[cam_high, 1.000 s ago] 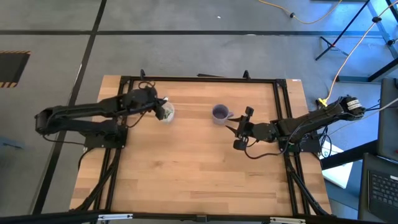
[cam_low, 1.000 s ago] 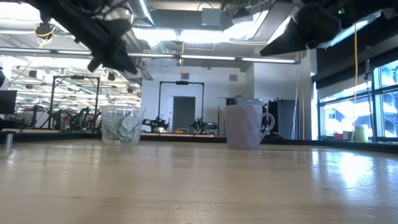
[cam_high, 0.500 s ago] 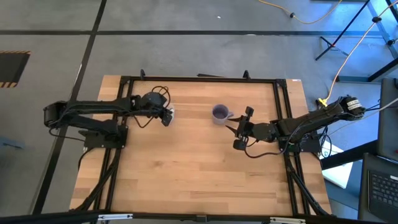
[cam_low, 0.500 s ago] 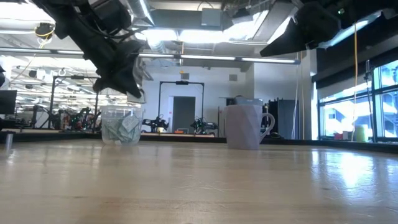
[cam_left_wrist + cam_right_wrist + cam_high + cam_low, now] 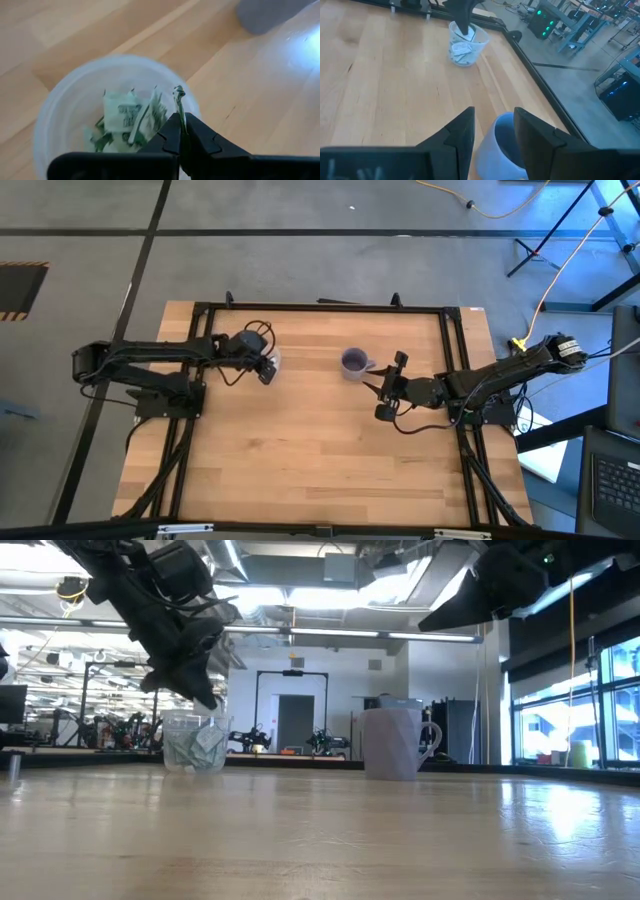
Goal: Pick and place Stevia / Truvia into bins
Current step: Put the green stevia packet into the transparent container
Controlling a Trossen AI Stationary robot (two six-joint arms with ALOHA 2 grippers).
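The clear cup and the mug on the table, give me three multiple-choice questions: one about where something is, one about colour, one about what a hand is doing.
1. Where is the left hand?
A. Just above the clear cup
B. Over the mug
C. Flat on the table

2. What colours are the packets in the clear cup?
A. Pink and white
B. Green and white
C. Yellow

3. What is the left hand doing?
A. Wide open and empty
B. Pinching a packet
C. Gripping the cup's rim

Answers:
1. A: the low view shows its tip at the cup's mouth.
2. B: the left wrist view shows green print on white paper.
3. B: the left wrist view shows its fingers closed on a packet held on edge above the cup.

The right hand waits open by the mug.
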